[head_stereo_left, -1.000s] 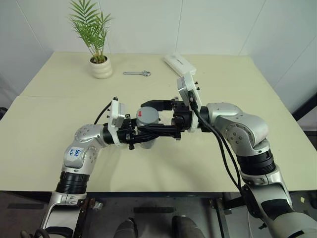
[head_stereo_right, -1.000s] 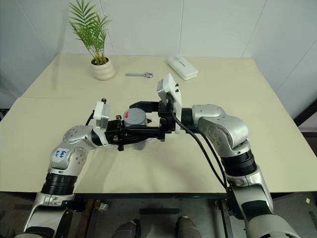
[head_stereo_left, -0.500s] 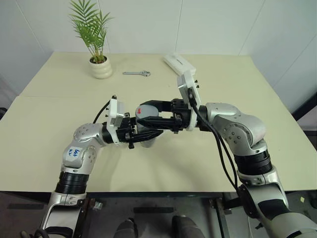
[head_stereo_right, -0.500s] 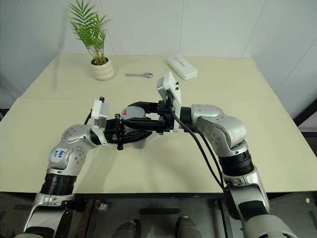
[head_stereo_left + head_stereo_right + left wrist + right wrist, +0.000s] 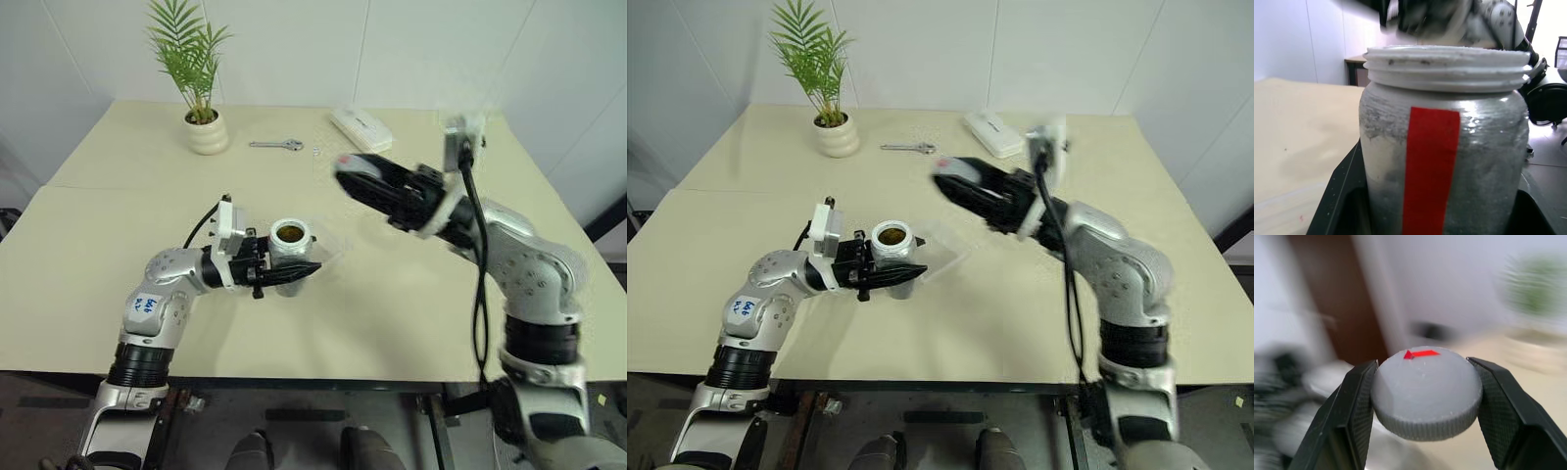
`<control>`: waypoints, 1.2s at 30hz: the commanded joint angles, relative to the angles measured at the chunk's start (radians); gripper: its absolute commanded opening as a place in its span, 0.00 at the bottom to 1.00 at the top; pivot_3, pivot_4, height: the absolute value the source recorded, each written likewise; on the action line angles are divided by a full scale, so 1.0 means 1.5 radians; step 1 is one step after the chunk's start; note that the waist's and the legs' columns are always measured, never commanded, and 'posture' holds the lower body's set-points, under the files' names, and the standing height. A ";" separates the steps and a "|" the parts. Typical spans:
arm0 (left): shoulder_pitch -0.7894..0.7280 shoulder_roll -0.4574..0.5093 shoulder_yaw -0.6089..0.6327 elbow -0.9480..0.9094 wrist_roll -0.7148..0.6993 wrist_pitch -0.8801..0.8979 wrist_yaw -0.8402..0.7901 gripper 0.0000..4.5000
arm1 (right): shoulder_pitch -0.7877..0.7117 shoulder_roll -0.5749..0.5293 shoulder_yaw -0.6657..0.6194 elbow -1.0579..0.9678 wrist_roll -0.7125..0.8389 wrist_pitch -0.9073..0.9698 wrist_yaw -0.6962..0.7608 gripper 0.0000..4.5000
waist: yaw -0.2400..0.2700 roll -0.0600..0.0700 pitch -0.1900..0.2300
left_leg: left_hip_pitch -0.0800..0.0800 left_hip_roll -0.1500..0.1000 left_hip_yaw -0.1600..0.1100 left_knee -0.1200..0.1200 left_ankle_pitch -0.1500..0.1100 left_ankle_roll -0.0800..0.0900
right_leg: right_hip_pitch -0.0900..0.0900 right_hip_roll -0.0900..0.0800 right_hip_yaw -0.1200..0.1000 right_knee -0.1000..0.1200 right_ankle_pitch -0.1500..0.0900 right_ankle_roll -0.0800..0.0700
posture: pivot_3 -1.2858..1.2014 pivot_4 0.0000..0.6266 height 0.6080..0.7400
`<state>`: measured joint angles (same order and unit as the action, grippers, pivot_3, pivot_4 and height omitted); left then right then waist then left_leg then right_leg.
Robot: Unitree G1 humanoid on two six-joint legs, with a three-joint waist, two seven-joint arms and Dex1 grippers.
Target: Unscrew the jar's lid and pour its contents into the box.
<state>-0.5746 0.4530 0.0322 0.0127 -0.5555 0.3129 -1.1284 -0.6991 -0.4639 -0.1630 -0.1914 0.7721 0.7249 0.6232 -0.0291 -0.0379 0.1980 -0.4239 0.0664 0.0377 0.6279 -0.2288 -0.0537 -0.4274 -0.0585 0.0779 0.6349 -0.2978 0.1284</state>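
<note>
The jar (image 5: 290,250) is held upright and lidless above the middle of the pale cream table (image 5: 118,206), clamped by the left gripper (image 5: 294,274), whose two black fingers press against its sides from the robot's left. It is a small cylinder with frosted, scuffed walls, a vertical strip of red tape down one side and a whitish threaded neck with ridged rings, seen close in the left wrist view (image 5: 1442,142). Looking down through the open round mouth, the contents (image 5: 291,233) show as a small brownish patch at the bottom. Under and just beside the jar lies the box (image 5: 328,257), a shallow square of clear plastic, hard to make out against the table. The right gripper (image 5: 358,176) is raised above the table, well apart from the jar and to its right, and its jaws pinch the lid (image 5: 1426,391) between them: a round, flat grey cap with a finely knurled edge, a matte top and a small red mark near its rim. At the far side of the table stand a green palm-like plant in a rounded white pot (image 5: 208,132), a small metal wrench (image 5: 275,145) lying flat, and a white oblong case (image 5: 360,128) with rounded corners.
</note>
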 commanded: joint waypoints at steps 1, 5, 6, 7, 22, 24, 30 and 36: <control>-0.010 0.005 0.015 -0.012 -0.018 0.007 0.001 0.44 | 0.060 -0.045 0.001 0.014 -0.102 -0.116 0.026 0.56 | -0.008 0.000 0.000 | 0.000 0.000 0.001 0.000 0.000 0.000 | -0.001 0.000 0.001 0.000 0.000 0.000 | 0.52 0.24 1.00; -0.030 0.010 0.023 0.011 -0.022 0.014 -0.002 0.44 | 0.173 -0.072 -0.012 0.123 -0.210 -0.250 0.022 0.56 | -0.001 0.000 0.000 | 0.001 0.000 0.000 -0.001 0.000 0.000 | 0.000 0.001 0.001 0.000 -0.001 0.000 | 0.52 0.24 1.00; -0.034 0.009 0.024 0.014 -0.022 0.015 -0.002 0.44 | 0.183 -0.069 -0.013 0.148 -0.227 -0.278 0.020 0.56 | -0.002 0.000 0.000 | 0.001 0.000 0.001 -0.001 0.000 0.000 | 0.000 0.001 0.002 -0.001 0.000 0.000 | 0.52 0.24 1.00; -0.035 0.009 0.024 0.016 -0.023 0.015 -0.002 0.44 | 0.187 -0.067 -0.011 0.164 -0.240 -0.300 0.021 0.56 | -0.003 0.000 0.000 | 0.001 0.000 0.002 -0.001 0.000 0.000 | 0.000 0.001 0.003 -0.001 0.000 0.001 | 0.52 0.24 1.00; -0.053 -0.003 0.032 0.022 -0.023 0.031 0.003 0.44 | 0.231 -0.043 -0.037 0.256 -0.231 -0.352 0.066 1.00 | -0.015 0.000 0.000 | 0.002 0.000 0.004 0.001 0.000 0.000 | 0.000 0.001 0.006 0.000 0.002 0.003 | 0.52 0.24 1.00; -0.064 -0.006 0.045 0.033 -0.024 0.024 0.016 0.44 | 0.221 -0.065 -0.036 0.185 -0.208 -0.317 0.085 1.00 | -0.015 0.001 0.000 | 0.002 0.000 0.004 0.001 0.000 0.000 | 0.001 0.001 0.006 0.001 0.002 0.003 | 0.52 0.24 1.00; -0.128 0.004 0.073 0.116 -0.006 -0.002 0.032 0.44 | 0.178 -0.147 0.020 -0.036 -0.119 -0.157 0.161 1.00 | -0.016 0.001 0.001 | 0.002 0.000 0.004 0.001 0.000 0.000 | 0.000 0.002 0.006 0.001 0.002 0.003 | 0.52 0.24 1.00; -0.276 0.048 0.065 0.313 0.077 -0.060 0.057 0.44 | 0.129 -0.182 0.057 -0.152 -0.062 -0.050 0.171 1.00 | -0.007 0.001 0.001 | 0.001 0.000 0.003 0.001 0.000 0.000 | 0.000 0.001 0.005 0.000 0.002 0.003 | 0.52 0.24 1.00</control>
<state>-0.9362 0.5093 0.1278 0.4442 -0.4755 0.2500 -1.0628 -0.4781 -0.7305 -0.0711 -0.3641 0.6473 0.6277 0.8869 -0.0403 -0.0370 0.1992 -0.4224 0.0664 0.0419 0.6300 -0.2285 -0.0533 -0.4271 -0.0562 0.0855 0.6345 -0.2954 0.1329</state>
